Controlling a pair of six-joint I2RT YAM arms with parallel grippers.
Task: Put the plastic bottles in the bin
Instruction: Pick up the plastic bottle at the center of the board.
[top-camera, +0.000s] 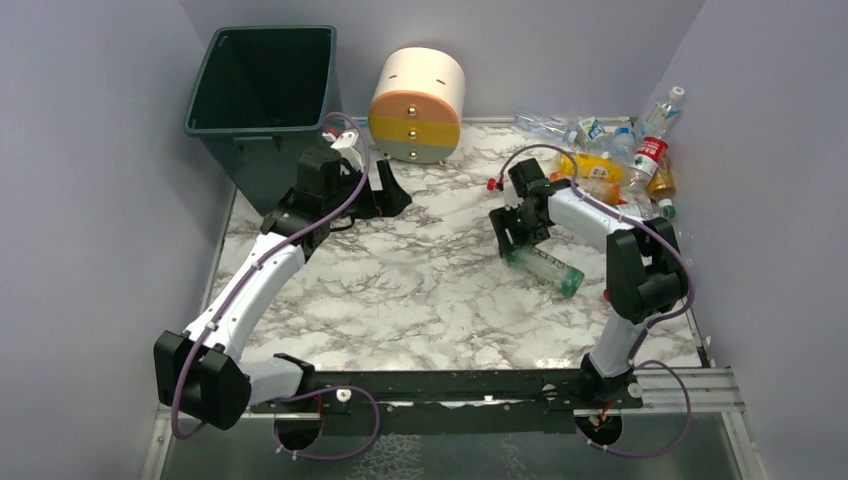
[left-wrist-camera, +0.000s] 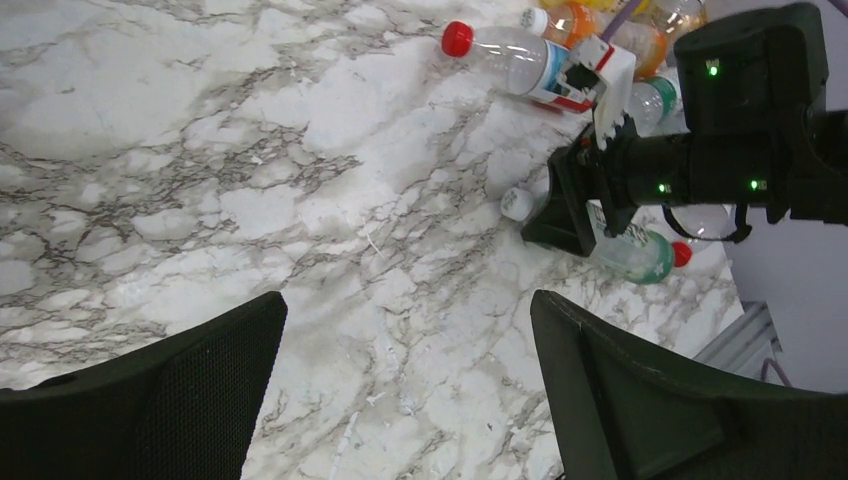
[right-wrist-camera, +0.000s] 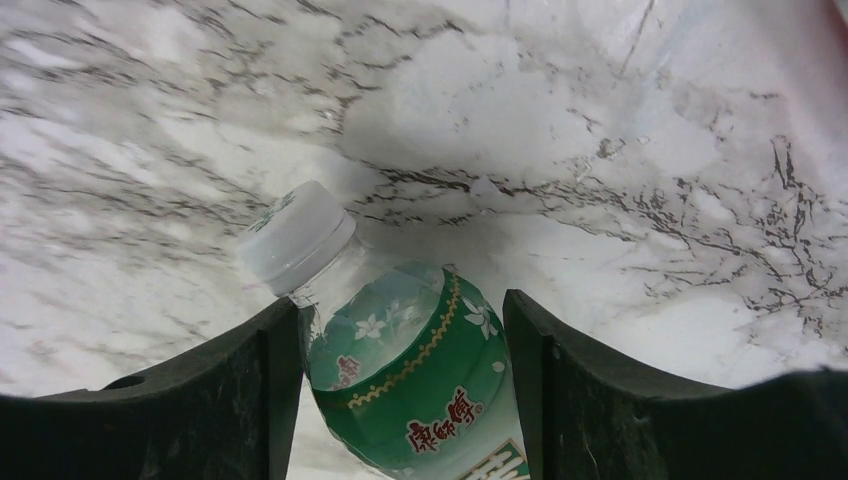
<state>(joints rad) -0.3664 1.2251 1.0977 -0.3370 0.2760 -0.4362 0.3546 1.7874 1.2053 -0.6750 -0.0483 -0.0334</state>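
A clear bottle with a green label (right-wrist-camera: 425, 385) and a white cap (right-wrist-camera: 295, 238) is held up off the marble table, its shoulder between the fingers of my right gripper (right-wrist-camera: 400, 345). Both fingers press against its sides. From above, that green-labelled bottle (top-camera: 548, 270) is at centre right under the right gripper (top-camera: 515, 240). More plastic bottles (top-camera: 615, 165) are heaped in the far right corner. The dark green bin (top-camera: 262, 90) stands at the far left. My left gripper (left-wrist-camera: 408, 340) hangs open over bare marble near the bin, nothing between its fingers.
A round cream, yellow and grey drawer unit (top-camera: 417, 105) stands at the back between bin and bottle heap. In the left wrist view, a red-capped bottle (left-wrist-camera: 510, 55) lies beyond the right arm (left-wrist-camera: 700, 150). Walls close in on three sides.
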